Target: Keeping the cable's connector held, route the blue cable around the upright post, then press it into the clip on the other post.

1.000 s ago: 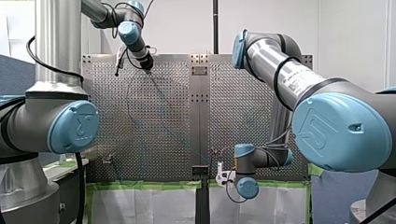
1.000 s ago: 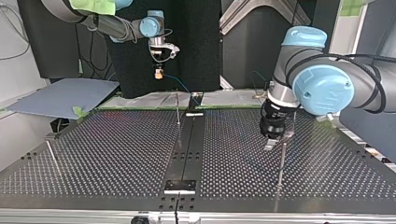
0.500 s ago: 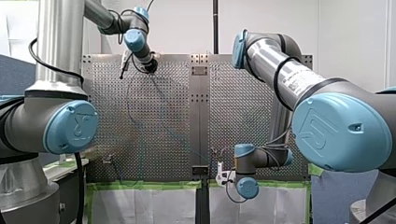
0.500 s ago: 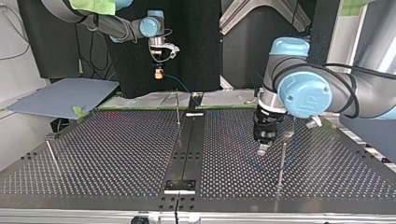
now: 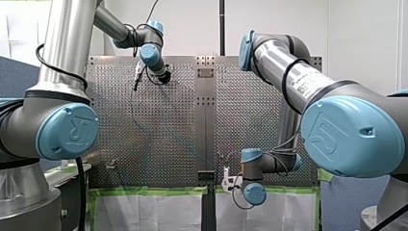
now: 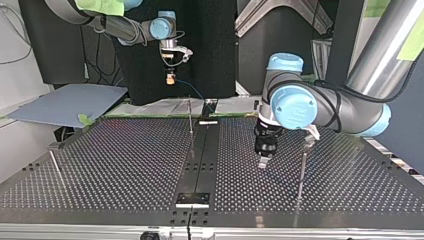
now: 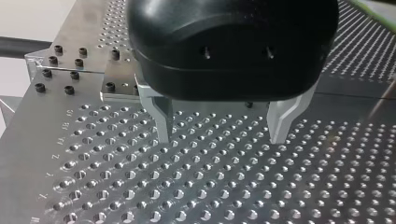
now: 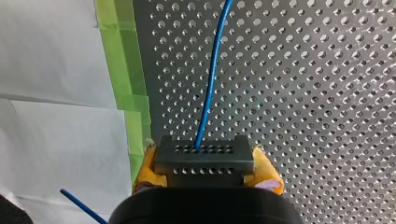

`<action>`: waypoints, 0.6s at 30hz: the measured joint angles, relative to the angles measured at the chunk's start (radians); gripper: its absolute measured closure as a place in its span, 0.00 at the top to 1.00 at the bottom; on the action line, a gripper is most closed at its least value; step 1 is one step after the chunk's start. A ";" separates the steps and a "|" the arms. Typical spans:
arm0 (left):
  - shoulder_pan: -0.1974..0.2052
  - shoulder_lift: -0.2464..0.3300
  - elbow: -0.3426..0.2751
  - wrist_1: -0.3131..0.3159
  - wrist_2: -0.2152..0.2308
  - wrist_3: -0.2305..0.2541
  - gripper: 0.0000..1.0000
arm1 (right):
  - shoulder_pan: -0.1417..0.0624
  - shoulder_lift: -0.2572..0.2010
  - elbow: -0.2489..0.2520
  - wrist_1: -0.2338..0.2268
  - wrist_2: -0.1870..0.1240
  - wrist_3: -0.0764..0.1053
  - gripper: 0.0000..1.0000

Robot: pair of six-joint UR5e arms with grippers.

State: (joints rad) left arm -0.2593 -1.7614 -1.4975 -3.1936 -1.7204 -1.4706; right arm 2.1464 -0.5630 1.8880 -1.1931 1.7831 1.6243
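Note:
My right gripper is shut, its yellow pads clamping the black connector. The blue cable runs from the connector out over the perforated table. In the top view this gripper hangs beyond the table's far edge, and the cable slopes down toward a thin upright post. My left gripper is open just above the table, with nothing between its metal fingers. In the top view it stands left of a second post with a clip on top.
A dark centre strip splits the table. Green tape and white sheeting border the table's edge near my right gripper. A third thin post and a grey board are at the top view's left.
My left arm has swung toward the top view's left, away from the clip post and nearer the centre strip, its gripper still open. My right gripper has held still with the connector.

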 joint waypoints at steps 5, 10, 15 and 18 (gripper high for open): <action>-0.010 -0.022 0.014 0.022 -0.016 0.009 1.00 | 0.000 0.002 0.000 -0.001 -0.002 0.000 0.00; -0.013 -0.055 0.045 0.025 -0.055 0.038 1.00 | 0.000 0.002 0.000 -0.001 -0.002 0.000 0.00; -0.013 -0.087 0.052 0.023 -0.086 0.063 1.00 | 0.000 0.004 0.000 -0.002 -0.002 0.000 0.00; -0.013 -0.107 0.052 0.021 -0.107 0.085 1.00 | 0.000 0.005 0.000 -0.002 -0.003 0.000 0.00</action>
State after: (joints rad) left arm -0.2721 -1.8688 -1.4450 -3.1728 -1.8272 -1.3859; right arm 2.1468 -0.5584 1.8878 -1.1952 1.7801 1.6243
